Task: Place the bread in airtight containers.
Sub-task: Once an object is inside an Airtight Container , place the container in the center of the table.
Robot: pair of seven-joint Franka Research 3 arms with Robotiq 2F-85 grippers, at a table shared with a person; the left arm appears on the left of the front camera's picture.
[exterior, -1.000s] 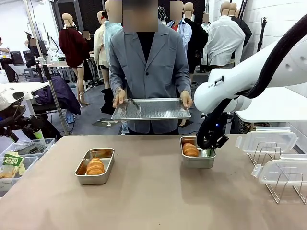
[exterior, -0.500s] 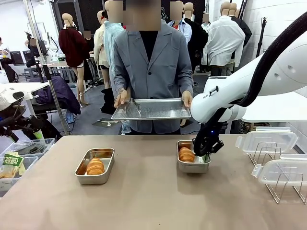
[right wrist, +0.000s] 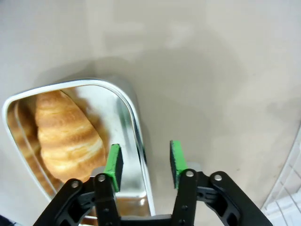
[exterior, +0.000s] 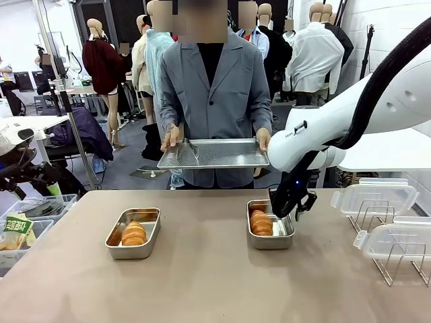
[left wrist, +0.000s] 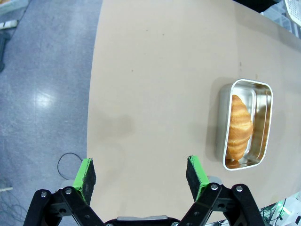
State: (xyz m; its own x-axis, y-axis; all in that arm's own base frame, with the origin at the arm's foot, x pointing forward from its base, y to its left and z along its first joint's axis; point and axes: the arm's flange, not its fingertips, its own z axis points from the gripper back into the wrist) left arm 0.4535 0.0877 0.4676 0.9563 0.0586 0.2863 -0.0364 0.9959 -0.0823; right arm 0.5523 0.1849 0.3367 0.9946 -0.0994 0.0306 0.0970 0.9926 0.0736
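A tan table [exterior: 202, 282] stands before a person holding a flat perforated steel tray [exterior: 213, 153]. Two shiny rectangular steel tins sit well apart on the table. The left tin [exterior: 131, 254] holds a golden-brown ridged roll [exterior: 133, 233], and the right tin [exterior: 269, 243] holds another roll [exterior: 260, 223]. The right gripper [right wrist: 143, 157], jaws parted, straddles the right tin's wall. The left gripper [left wrist: 141, 172] hovers spread wide over the table's edge.

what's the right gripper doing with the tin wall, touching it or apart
Apart. In the right wrist view the right gripper straddles the wall of the tin, with a visible gap between each green pad and the rim.
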